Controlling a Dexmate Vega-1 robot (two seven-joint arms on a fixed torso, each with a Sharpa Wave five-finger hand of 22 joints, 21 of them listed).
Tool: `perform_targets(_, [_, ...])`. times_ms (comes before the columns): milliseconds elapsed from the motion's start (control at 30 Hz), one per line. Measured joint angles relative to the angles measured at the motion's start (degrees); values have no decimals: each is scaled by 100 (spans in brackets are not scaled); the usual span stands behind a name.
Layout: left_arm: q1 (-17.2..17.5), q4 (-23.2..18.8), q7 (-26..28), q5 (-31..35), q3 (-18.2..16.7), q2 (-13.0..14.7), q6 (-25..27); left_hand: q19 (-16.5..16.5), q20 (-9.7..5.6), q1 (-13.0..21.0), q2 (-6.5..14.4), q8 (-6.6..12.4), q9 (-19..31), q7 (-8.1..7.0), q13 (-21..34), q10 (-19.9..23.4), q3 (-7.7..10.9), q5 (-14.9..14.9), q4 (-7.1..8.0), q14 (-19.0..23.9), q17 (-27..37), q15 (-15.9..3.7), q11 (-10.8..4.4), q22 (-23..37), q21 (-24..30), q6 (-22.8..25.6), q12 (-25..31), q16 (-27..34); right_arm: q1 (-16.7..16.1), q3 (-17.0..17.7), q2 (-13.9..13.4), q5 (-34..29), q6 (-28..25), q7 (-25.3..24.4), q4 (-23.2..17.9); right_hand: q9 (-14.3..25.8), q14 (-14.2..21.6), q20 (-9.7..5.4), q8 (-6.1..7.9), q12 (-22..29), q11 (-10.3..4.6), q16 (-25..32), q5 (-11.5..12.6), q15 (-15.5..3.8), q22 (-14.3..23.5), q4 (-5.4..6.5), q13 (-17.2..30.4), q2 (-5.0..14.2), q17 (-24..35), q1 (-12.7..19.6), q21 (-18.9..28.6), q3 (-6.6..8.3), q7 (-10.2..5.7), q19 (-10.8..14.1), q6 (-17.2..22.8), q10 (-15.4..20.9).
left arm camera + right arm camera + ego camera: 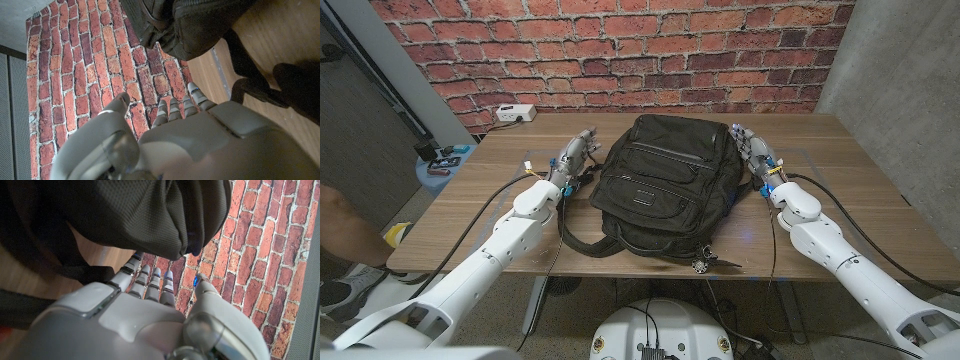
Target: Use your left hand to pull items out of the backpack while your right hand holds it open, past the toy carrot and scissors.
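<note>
A black backpack (665,185) lies closed in the middle of the wooden table (840,200), its straps trailing toward the front edge. My left hand (575,155) stands beside the bag's left side with fingers apart, holding nothing. My right hand (752,150) stands by the bag's right upper corner, also open and apart from it. In the left wrist view my left hand (170,135) points past the backpack (200,25) toward the brick wall. In the right wrist view my right hand (145,310) sits just under the backpack (125,215). No carrot or scissors are visible.
A white power strip (515,113) lies at the table's back left corner. A small dark buckle (702,264) on a strap rests near the front edge. A brick wall (620,50) stands behind. A person's leg (340,225) is at the far left.
</note>
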Motion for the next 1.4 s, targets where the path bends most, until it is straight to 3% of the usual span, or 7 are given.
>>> perform_targets(633, [86,-66,-144,-27,-19,72,-33,0,0,41,-19,0,-1,0,-1,-1,64,0,-113,0,-4,-1,0,0,-78,0,0,0,-511,126,-377,-224,-130,-370,-880,1,0,0,0,0,19,0,-3,0,-3,-40,-10,8,-26,53,-1,40,31,-1,31,-19])
perform_targets(1400, [-265,433,-500,-22,125,-92,-171,52,9,78,-27,0,-1,-1,-1,-1,108,0,-204,0,-3,-1,0,27,-139,0,0,0,-1080,316,-752,-717,-414,-1019,-1788,1,0,1,23,0,19,0,-3,0,11,-82,-47,14,-79,107,-13,49,30,-1,30,-19])
